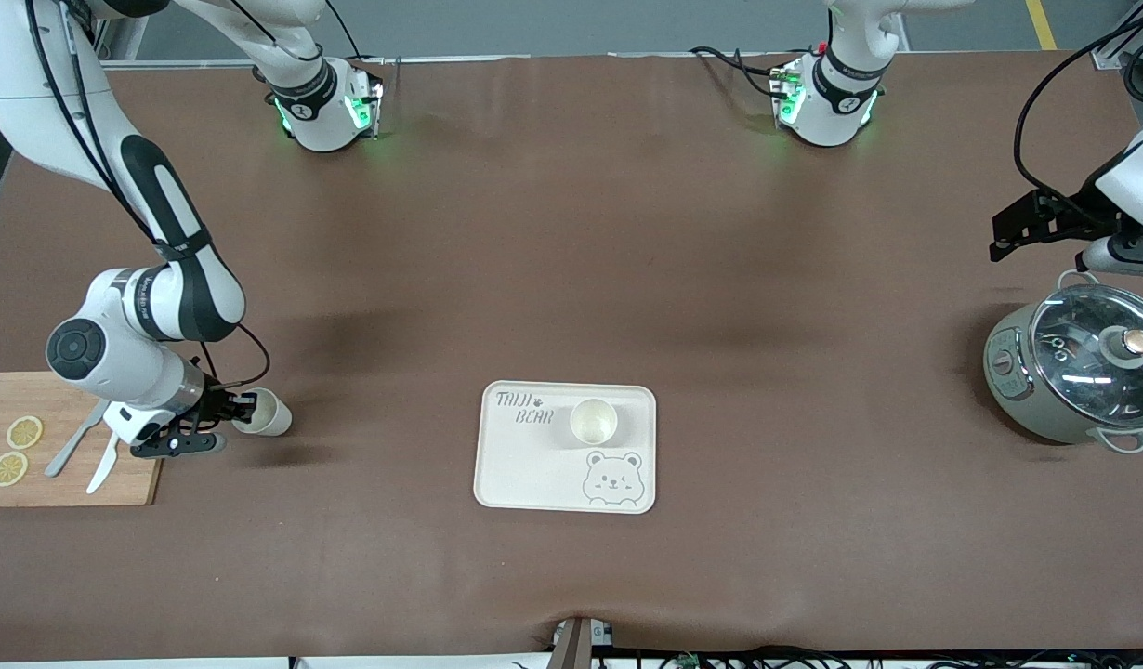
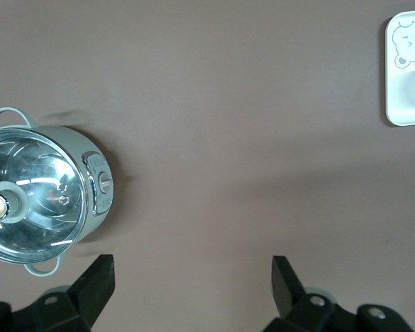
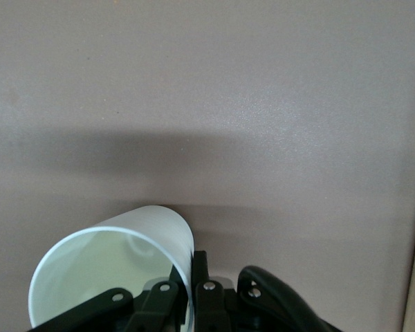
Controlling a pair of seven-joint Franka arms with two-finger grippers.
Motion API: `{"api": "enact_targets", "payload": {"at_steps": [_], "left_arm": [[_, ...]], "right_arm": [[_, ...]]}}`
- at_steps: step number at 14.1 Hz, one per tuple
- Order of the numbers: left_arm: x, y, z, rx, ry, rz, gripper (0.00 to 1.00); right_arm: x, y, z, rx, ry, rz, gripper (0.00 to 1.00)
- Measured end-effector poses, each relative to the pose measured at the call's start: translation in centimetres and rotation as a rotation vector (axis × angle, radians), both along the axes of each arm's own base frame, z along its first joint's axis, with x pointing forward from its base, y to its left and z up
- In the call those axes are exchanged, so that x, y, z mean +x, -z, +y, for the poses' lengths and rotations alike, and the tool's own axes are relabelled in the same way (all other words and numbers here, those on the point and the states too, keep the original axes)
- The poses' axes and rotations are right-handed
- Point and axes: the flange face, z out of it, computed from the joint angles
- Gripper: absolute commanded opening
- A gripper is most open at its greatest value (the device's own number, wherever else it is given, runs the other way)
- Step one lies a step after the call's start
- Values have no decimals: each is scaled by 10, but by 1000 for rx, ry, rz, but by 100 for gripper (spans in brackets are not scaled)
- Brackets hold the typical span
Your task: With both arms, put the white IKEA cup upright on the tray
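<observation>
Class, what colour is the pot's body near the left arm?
Pale grey-green pot, clearest in the front view.

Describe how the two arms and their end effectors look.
Both arms are glossy white with black joint sections. The right arm carries black cables along its links and a black strap; a round black cap marks its wrist. Its end effector is black with two slim fingers. The left end effector is black too, with blocky fingers. Green lights glow at both bases.

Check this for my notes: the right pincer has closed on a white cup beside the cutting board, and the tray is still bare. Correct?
Not quite. The right pincer has closed on the white cup beside the cutting board, but the tray is not bare: the front view shows another cup standing upright on it.
</observation>
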Motion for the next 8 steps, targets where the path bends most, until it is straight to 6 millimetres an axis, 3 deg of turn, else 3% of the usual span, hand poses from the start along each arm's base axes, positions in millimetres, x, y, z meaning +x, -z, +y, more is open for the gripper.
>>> {"api": "enact_targets", "payload": {"at_steps": [6,8], "left_arm": [[1,1,0,0,0,2,100],[1,2,0,0,0,4,100]], "right_arm": [[1,-4,0,-1,0,0,0],[2,-16,0,-3,-1,50,0]]}}
